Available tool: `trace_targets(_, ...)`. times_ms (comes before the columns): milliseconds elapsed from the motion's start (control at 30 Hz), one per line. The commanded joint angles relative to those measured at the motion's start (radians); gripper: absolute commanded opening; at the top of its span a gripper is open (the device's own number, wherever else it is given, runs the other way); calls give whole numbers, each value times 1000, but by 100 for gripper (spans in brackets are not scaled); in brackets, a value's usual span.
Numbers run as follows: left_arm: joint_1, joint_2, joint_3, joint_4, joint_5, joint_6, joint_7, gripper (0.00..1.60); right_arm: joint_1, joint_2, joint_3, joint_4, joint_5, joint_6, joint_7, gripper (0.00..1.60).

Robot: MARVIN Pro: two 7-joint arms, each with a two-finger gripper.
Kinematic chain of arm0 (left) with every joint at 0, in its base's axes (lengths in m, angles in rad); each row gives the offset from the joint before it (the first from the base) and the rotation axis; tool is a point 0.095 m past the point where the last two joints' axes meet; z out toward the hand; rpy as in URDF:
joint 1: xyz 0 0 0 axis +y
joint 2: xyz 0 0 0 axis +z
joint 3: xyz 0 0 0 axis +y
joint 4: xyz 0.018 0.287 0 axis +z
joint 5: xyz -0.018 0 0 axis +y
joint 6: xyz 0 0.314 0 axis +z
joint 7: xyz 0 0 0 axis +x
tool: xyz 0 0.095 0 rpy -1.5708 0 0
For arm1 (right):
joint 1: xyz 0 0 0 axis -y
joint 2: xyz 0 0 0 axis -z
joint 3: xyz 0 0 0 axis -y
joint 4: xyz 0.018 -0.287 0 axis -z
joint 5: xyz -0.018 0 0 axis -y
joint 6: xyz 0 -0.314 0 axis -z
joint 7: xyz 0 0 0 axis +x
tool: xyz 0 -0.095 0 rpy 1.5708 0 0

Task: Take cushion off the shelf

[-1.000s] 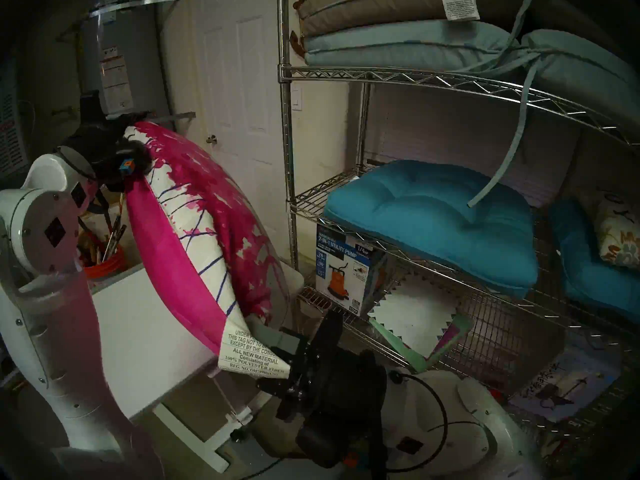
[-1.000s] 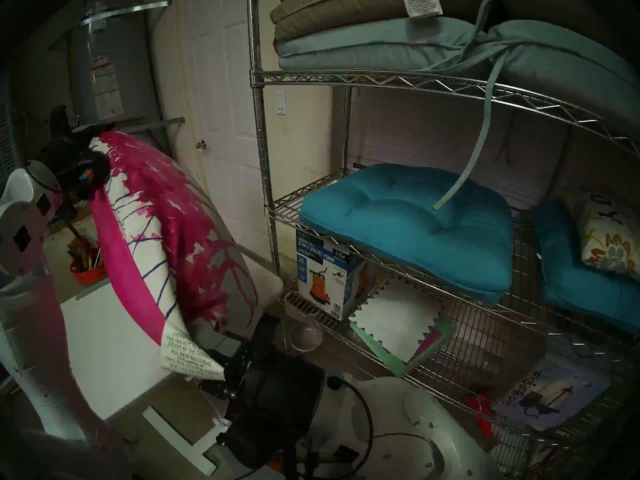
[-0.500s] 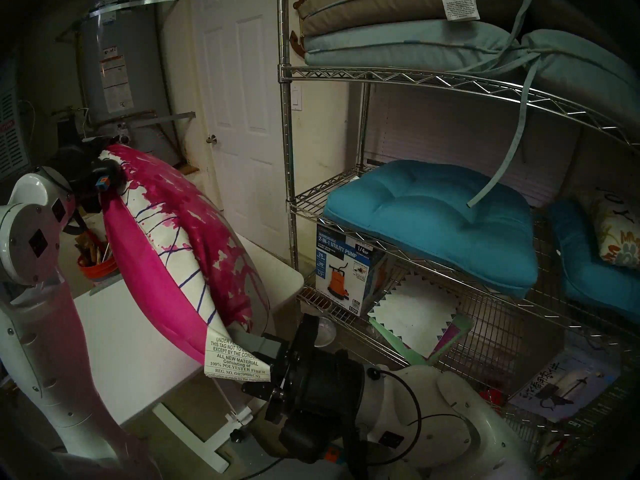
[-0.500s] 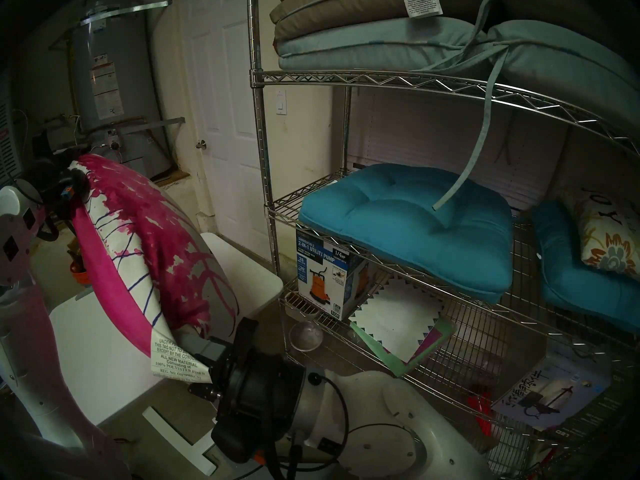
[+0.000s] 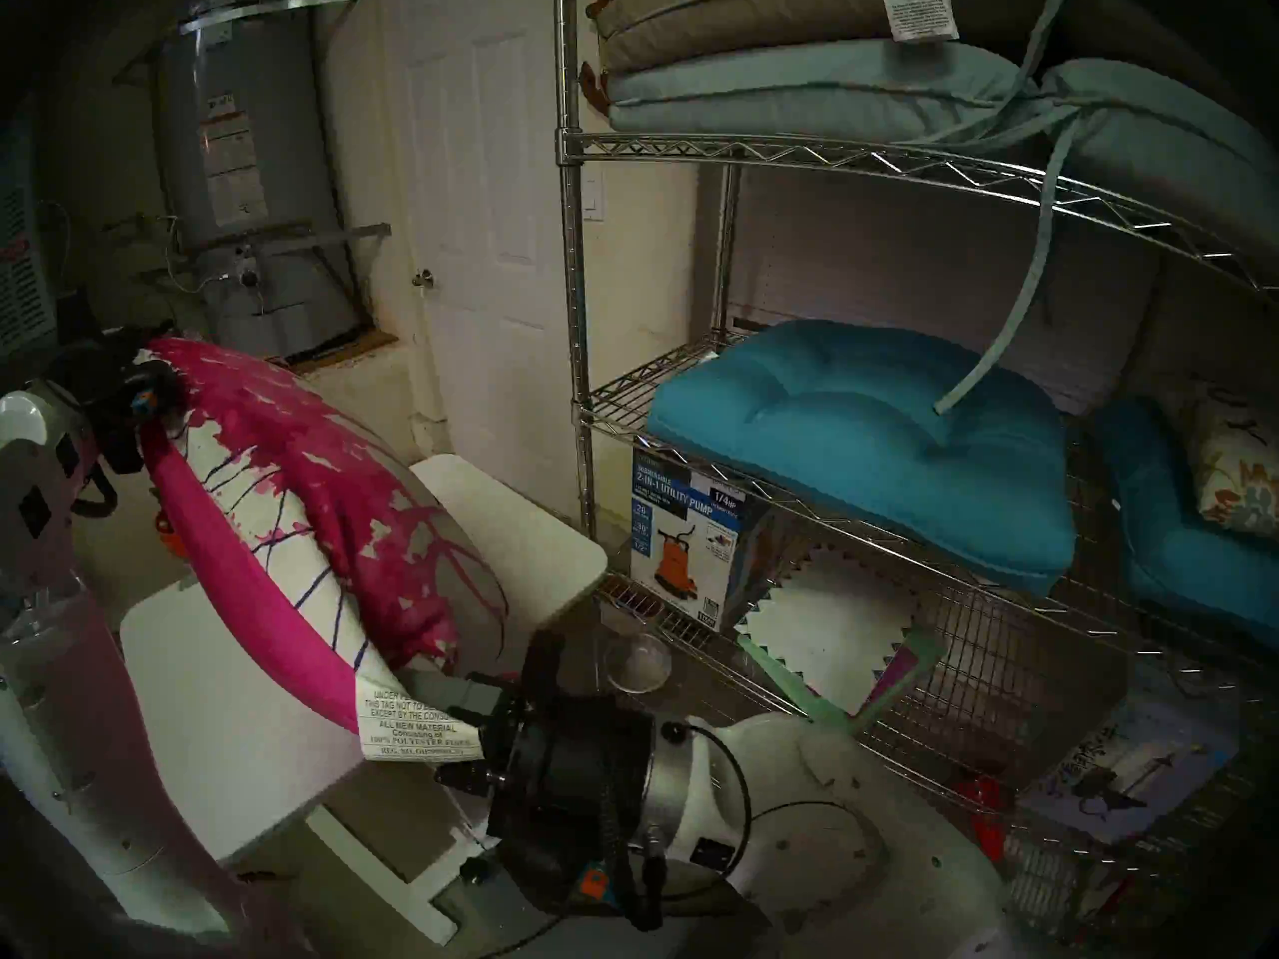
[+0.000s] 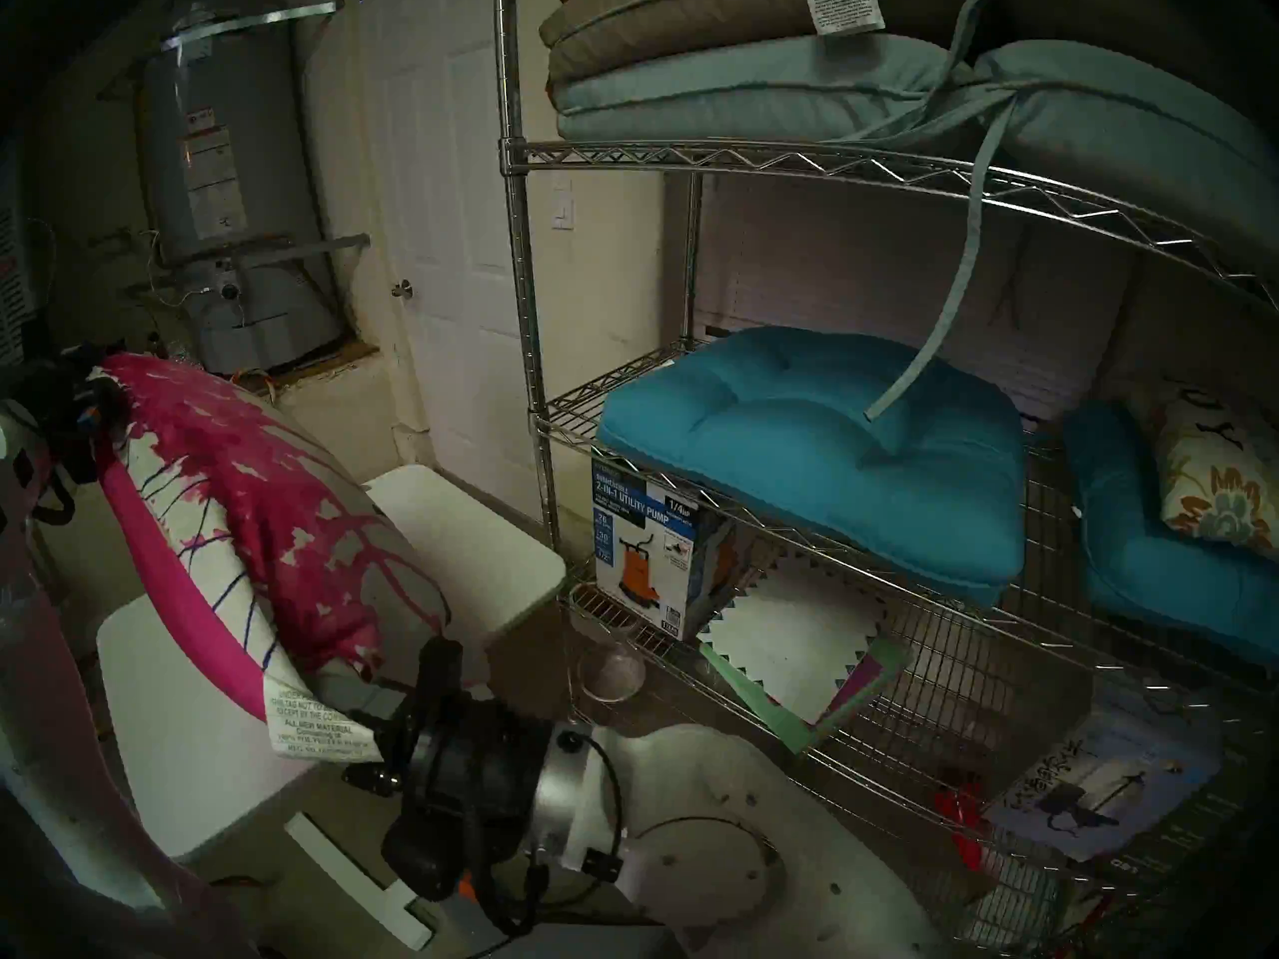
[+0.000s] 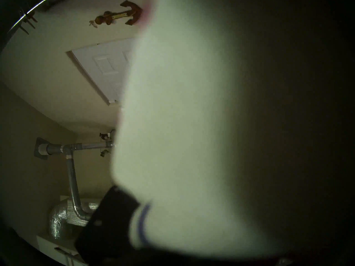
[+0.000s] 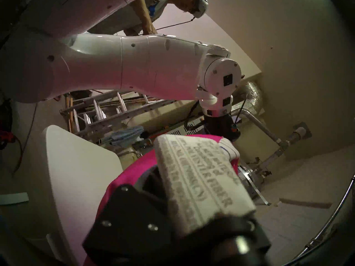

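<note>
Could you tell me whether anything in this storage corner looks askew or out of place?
Yes: a tie strap from the pale cushions on the shelf dangles loose onto the teal seat cushion below. Foam mats lie tilted on the lower tier.

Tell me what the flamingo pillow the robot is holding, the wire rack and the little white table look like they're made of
Cushion: soft woven fabric, printed front, plain pink back; its tag reads polyester fiber, likely the filling.
Shelf: shiny chrome-look metal wire, glinting in the light.
White table: smooth matte top with rounded edges, probably moulded plastic, though painted board is possible.
</note>
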Motion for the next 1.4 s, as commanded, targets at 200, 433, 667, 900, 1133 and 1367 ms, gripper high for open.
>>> trace_targets(200,-20,19,-62,72,-18,-20,22,0,188,-131,-103,141,9,43,19,0)
trace_targets(433,-31,29,-102,164,-29,-39,27,0,267,-184,-159,224,13,66,33,0)
trace_targets(667,-41,42,-138,239,-38,-56,34,0,333,-227,-214,292,19,85,39,0)
trace_targets(900,-48,52,-161,337,-48,-82,42,0,402,-278,-277,384,27,112,34,0)
trace_targets(1133,-53,55,-170,443,-57,-109,57,0,468,-332,-345,484,36,143,26,0)
trace_targets(1367,-65,67,-177,541,-65,-140,78,0,526,-386,-409,588,48,179,13,0)
